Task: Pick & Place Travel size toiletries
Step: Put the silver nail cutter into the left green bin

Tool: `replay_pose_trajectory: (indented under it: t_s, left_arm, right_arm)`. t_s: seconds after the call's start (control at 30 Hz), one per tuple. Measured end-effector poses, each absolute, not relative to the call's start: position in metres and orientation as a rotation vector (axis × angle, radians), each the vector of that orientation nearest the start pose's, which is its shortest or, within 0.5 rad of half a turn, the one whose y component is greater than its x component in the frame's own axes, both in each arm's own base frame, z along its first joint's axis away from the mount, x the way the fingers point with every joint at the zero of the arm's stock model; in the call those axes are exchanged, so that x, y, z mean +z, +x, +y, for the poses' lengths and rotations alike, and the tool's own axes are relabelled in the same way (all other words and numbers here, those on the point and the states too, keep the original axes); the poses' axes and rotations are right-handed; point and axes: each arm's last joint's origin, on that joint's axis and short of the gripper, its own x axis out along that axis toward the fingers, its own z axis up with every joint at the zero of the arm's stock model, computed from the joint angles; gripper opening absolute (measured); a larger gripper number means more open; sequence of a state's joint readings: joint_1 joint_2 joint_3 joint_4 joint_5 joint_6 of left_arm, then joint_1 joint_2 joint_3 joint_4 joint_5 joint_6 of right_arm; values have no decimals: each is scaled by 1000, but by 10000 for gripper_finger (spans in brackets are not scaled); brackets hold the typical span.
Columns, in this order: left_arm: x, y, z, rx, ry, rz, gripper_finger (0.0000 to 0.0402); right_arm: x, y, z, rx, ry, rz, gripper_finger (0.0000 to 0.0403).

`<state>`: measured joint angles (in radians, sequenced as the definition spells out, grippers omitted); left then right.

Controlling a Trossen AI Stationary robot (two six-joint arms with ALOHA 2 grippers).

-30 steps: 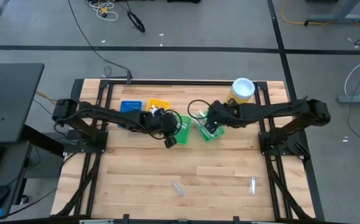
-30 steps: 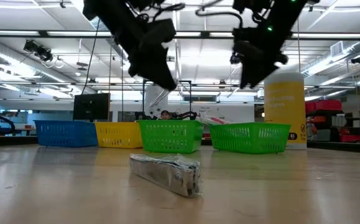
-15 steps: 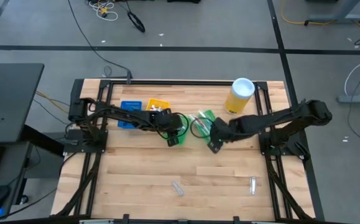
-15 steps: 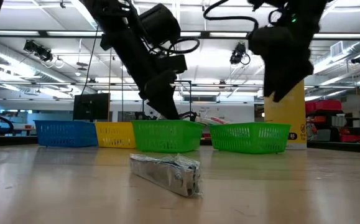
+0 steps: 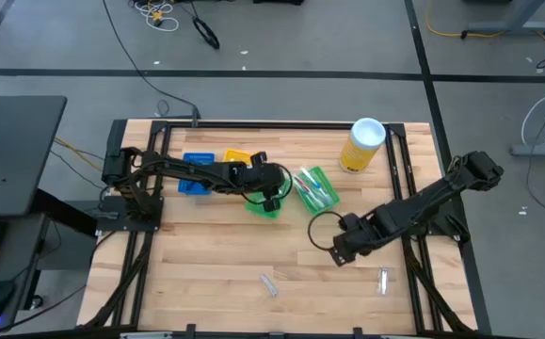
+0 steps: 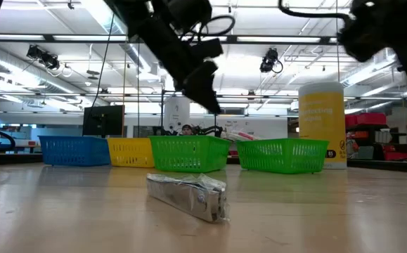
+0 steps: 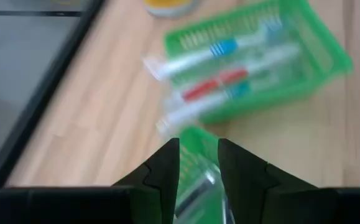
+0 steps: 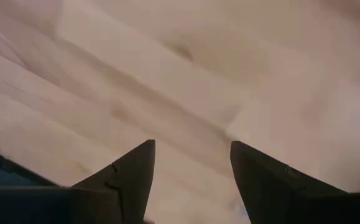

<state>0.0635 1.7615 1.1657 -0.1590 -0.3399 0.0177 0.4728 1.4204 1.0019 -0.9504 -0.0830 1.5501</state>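
- Left arm stretched across the back of the counter [image 5: 206,254]; left gripper [image 5: 270,195] hangs over one green bin [image 5: 264,202], fingers [image 7: 167,163] a little apart, nothing clamped between them.
- Right arm angled down toward the counter's front right; right gripper [image 5: 340,252] well above bare wood, fingers [image 8: 133,168] spread wide, empty.
- Toothbrushes [image 7: 229,68] lie in the other green bin [image 5: 316,189].
- Silvery nail clipper rests on the counter's front; second one [image 5: 382,279] near the right gripper.
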Motion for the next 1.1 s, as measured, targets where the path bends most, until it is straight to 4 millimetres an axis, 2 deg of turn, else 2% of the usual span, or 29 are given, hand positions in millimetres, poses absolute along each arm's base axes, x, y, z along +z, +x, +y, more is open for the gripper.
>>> replay_pose_trajectory:
  t_s: [0.2, 0.43, 0.7, 0.9, 1.1]
  left_arm:
    - [241, 387, 36, 436, 107, 656, 118]
    - [253, 392, 36, 426, 141, 628, 118]
    - [253, 392, 36, 426, 140, 621, 118]
    - [253, 392, 36, 426, 137, 620, 118]
    - [253, 392, 37, 429, 134, 620, 118]
  right_arm:
    - [225, 202, 137, -788, 1135, 1447, 218]
    - [218, 180, 157, -924, 1189, 1468, 218]
    - [181, 152, 161, -1059, 1204, 1643, 218]
    - [151, 146, 161, -967, 1292, 1654, 217]
    - [130, 134, 150, -1047, 1273, 1648, 217]
